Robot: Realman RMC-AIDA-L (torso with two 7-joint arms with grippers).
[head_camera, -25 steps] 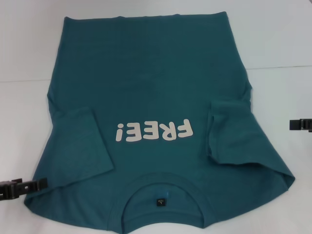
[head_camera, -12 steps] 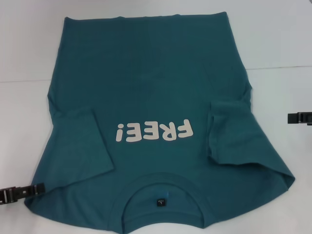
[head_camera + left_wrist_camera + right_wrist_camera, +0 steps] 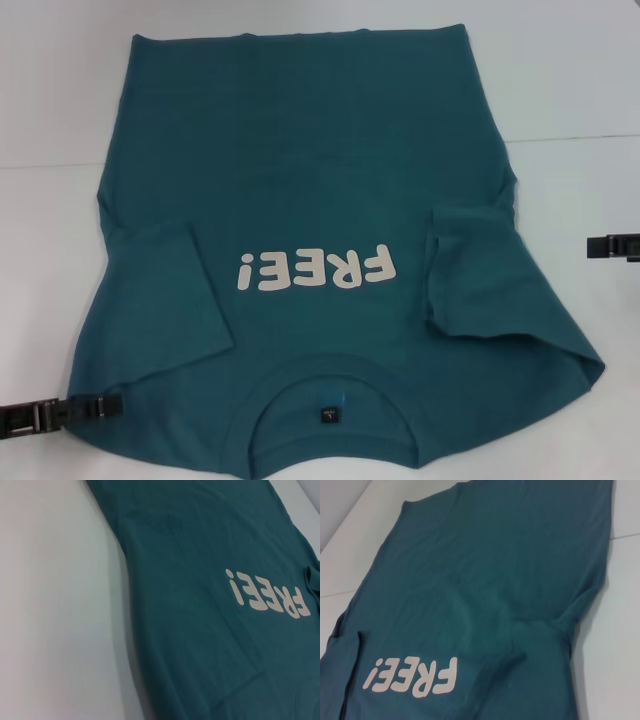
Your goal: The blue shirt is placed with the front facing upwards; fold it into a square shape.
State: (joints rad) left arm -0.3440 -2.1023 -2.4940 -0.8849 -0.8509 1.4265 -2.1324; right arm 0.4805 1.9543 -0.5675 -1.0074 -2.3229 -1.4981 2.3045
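Observation:
The blue shirt (image 3: 310, 190) lies flat on the white table, front up, with white "FREE!" lettering (image 3: 312, 270) on the chest. Its collar (image 3: 330, 400) is nearest me and the hem is at the far side. Both short sleeves are folded inward over the body, the left sleeve (image 3: 165, 300) and the right sleeve (image 3: 470, 270). My left gripper (image 3: 105, 405) reaches in low from the near left, its tip over the shirt's left shoulder edge. My right gripper (image 3: 595, 245) is at the right border, off the cloth. Both wrist views show the shirt (image 3: 200, 580) (image 3: 485, 580) and its lettering, with bare white table beside it.
Around the shirt lies the white table (image 3: 570, 80), with a faint seam line (image 3: 50, 160) running across it behind the sleeves. Bare surface shows on both sides of the shirt and past the hem.
My left gripper has slid right and nearer, from beside the shirt onto its left shoulder edge. The right gripper has shifted only slightly. The shirt has not moved, except that its left shoulder edge is pushed inward a little.

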